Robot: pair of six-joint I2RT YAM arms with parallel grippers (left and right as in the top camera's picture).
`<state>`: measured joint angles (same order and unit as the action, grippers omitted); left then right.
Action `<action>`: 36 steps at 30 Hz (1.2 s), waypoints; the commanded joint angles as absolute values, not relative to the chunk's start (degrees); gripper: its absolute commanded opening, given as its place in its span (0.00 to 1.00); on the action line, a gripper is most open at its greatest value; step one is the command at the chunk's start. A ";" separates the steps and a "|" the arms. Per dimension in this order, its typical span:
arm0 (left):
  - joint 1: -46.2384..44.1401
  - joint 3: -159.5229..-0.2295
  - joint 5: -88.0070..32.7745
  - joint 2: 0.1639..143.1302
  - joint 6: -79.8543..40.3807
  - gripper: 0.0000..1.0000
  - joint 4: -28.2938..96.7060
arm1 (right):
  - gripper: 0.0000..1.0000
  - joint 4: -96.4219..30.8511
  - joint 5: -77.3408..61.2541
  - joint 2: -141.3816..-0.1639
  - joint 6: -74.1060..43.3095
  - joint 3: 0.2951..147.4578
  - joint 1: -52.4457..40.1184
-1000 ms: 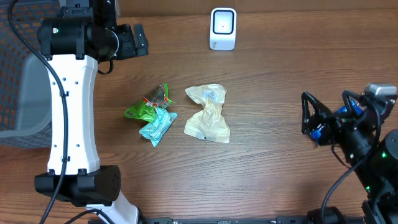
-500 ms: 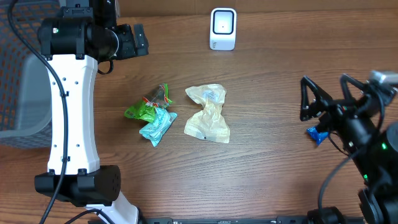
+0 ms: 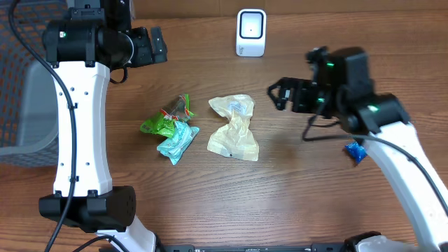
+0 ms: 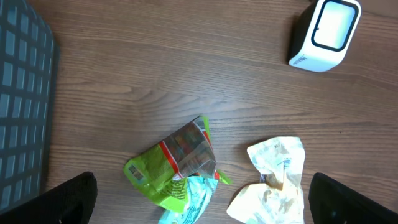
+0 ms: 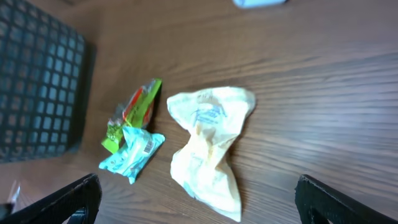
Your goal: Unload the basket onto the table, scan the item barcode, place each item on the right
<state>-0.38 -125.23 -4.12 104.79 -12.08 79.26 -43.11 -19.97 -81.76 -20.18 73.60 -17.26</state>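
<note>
"What lies around the right end effector (image 3: 275, 94)?"

"It hangs over the bare wood-grain tabletop (image 3: 308, 189), jaws spread wide, gripping nothing. A crumpled pale-yellow packet (image 3: 234, 128) lies near it, nothing between them."

"And beyond that?"

"A glossy green packet (image 3: 166, 119) touches a wrinkled teal packet (image 3: 178, 141). The rounded white scanner (image 3: 250, 32) stands apart at the far edge. A small blue wrapper (image 3: 355, 151) lies beside the right arm."

"The left end effector (image 3: 158, 45)?"

"Spread wide too, and empty. A dark mesh basket (image 3: 21, 84) sits at the left side."
</note>
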 commanded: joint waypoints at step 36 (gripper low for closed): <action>-0.40 -125.36 -4.49 103.83 -12.86 1.00 79.09 | 0.91 -35.11 -8.80 -109.62 -42.52 75.07 -32.62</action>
<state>-0.38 -125.23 -4.12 104.79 -12.08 79.26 -35.90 -10.85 -108.38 -39.94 73.93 -31.90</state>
